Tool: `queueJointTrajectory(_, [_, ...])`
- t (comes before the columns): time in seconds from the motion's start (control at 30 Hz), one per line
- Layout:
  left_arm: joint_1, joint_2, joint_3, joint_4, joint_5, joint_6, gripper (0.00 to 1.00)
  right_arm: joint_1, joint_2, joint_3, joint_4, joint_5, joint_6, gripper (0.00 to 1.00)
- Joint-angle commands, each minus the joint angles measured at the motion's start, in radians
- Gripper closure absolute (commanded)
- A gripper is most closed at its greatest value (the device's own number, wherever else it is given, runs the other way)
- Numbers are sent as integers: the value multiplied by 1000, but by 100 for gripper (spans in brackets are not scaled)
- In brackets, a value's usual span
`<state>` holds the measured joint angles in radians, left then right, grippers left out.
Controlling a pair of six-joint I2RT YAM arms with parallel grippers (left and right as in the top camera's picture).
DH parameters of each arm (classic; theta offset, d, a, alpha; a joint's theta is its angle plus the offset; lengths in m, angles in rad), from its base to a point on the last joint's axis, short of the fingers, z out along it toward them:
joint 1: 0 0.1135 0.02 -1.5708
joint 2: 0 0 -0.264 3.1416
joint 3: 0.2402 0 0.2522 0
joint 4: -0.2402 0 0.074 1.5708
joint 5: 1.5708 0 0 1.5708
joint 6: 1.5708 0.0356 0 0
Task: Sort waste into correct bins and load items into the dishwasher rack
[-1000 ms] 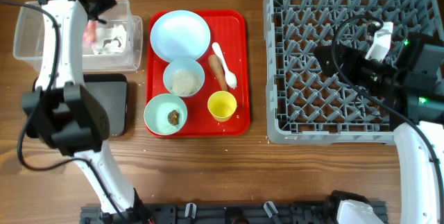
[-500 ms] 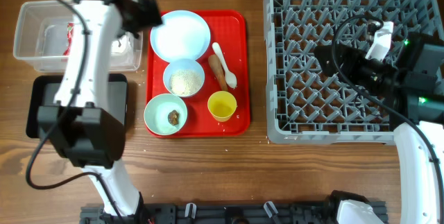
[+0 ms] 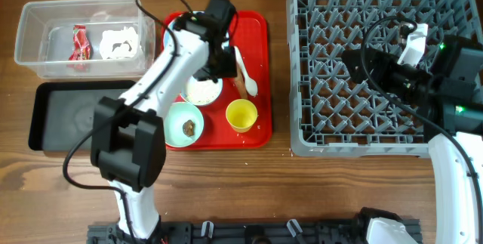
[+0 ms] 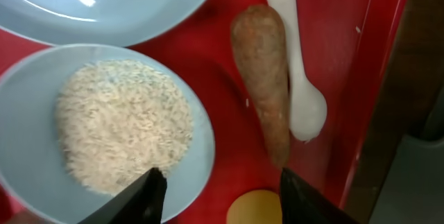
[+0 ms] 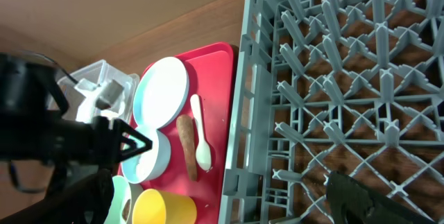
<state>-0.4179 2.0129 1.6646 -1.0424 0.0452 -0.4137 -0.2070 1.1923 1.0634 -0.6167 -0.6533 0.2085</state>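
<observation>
My left gripper [image 3: 226,64] is open and empty, low over the red tray, between the white bowl of rice [image 3: 200,89] and the orange-brown carrot-like stick [image 3: 238,78]. In the left wrist view the jaws [image 4: 222,200] straddle the rim of the rice bowl [image 4: 125,134] and the yellow cup [image 4: 253,211], with the stick [image 4: 263,78] and white spoon [image 4: 298,78] just ahead. The red-and-white wrapper [image 3: 79,38] and the tissue [image 3: 121,42] lie in the clear tub [image 3: 30,29]. My right gripper [image 3: 353,66] is open and empty over the grey rack [image 3: 302,85].
The black tray [image 3: 75,115] sits below the tub. On the red tray [image 3: 260,32] are the pale plate [image 3: 192,36], the mint bowl [image 3: 181,123] with brown scraps, and the yellow cup [image 3: 241,114]. A few grains lie on the red tray near the spoon and stick.
My left arm has swung right from the clear tub to the red tray. The wrapper it held over the tub now lies in the tub. The right arm has not moved.
</observation>
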Motion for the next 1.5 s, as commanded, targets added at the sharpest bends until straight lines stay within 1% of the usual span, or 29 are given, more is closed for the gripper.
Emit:
queueJointTrajectory(0.0, [-6,0,-97,93,-8,-70,54,7,7,15,-6,2,0,1])
queueJointTrajectory(0.03, [-6,0,-114,108,-8,-69,55,7,7,15,-9,3,0,0])
queueJointTrajectory(0.13, [-7,0,-191,191,-13,-65,69,7,7,15,-13,6,0,1])
queueJointTrajectory(0.23, [-7,0,-252,254,-12,-66,72,7,7,15,-14,8,1,0])
queueJointTrajectory(0.33, [-7,1,-284,273,-12,-66,80,7,7,15,-24,9,0,1])
queueJointTrajectory(0.4, [-6,0,-284,273,-12,-66,92,7,7,15,-26,9,1,0])
queueJointTrajectory(0.43, [-6,0,-284,274,-11,-66,96,7,7,15,-26,9,1,0])
queueJointTrajectory(0.67, [-5,-45,-243,247,-8,-66,96,7,7,15,-27,9,1,0])
queueJointTrajectory(0.77, [6,-113,-170,197,-8,-61,96,7,7,15,-27,9,1,0])
queueJointTrajectory(0.87, [34,-192,-137,196,-9,-58,96,7,7,15,-27,9,1,0])
queueJointTrajectory(0.97, [94,-264,-136,189,-8,-58,96,7,7,15,-27,9,0,1])
queueJointTrajectory(1.03, [155,-314,-137,138,-2,-59,96,7,7,15,-27,9,0,0])
queueJointTrajectory(1.1, [258,-378,-137,49,31,-56,96,7,7,15,-24,9,0,0])
queueJointTrajectory(1.13, [305,-397,-137,17,49,-32,96,7,8,15,-23,9,0,1])
queueJointTrajectory(1.27, [555,-414,-157,-84,204,155,96,7,16,15,-21,9,1,0])
queueJointTrajectory(1.37, [692,-410,-223,-60,319,212,96,7,18,15,-29,8,1,0])
queueJointTrajectory(1.47, [844,-408,-338,66,522,253,96,7,20,15,-37,8,2,0])
